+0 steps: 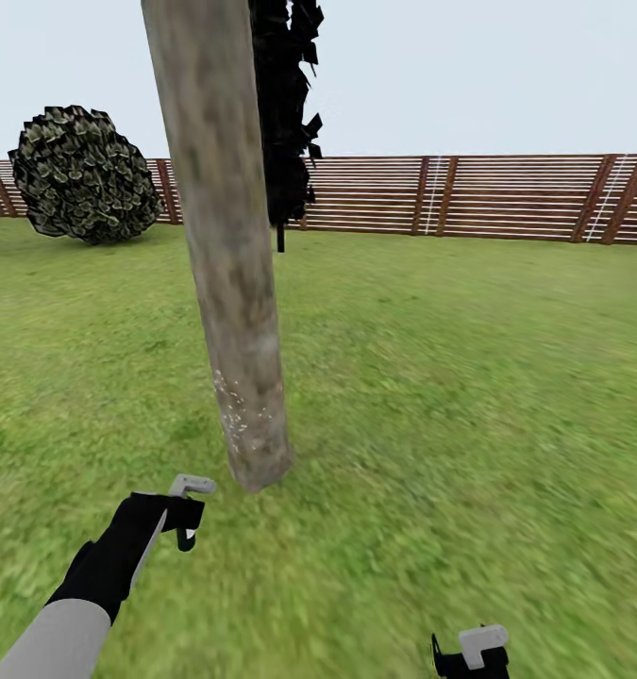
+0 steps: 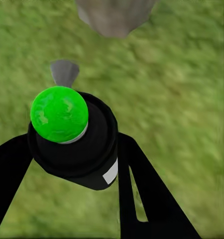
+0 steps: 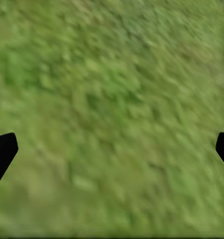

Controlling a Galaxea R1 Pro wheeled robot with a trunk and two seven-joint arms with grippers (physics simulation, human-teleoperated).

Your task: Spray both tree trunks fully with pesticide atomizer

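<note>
So we've got the left end effector (image 2: 74, 149) clamped on the pesticide atomizer (image 2: 82, 144), black fingers (image 2: 142, 189) on both sides of the dark bottle. In the left wrist view the top of it reads bright green, not red, with a small white label patch on the side and a grey nozzle poking out ahead. From the head view the left end effector (image 1: 181, 514) sits low over the grass lawn (image 1: 450, 377), and the tree trunk (image 1: 228, 245) is just ahead of it and a bit to its right, close but not touching. There's a scatter of fine white pesticide (image 1: 235, 410) speckles on the lower part of the bark, above and ahead of the nozzle.

Our right end effector (image 3: 112, 149) is spread wide, just the two black tips at the edges with grass in between. In the head view it's (image 1: 469, 655) well off to the right of the left one.

Beyond the trunk: brown slatted fence (image 1: 469, 193), a round bush (image 1: 84, 174), and a near-black tree (image 1: 285, 104).
</note>
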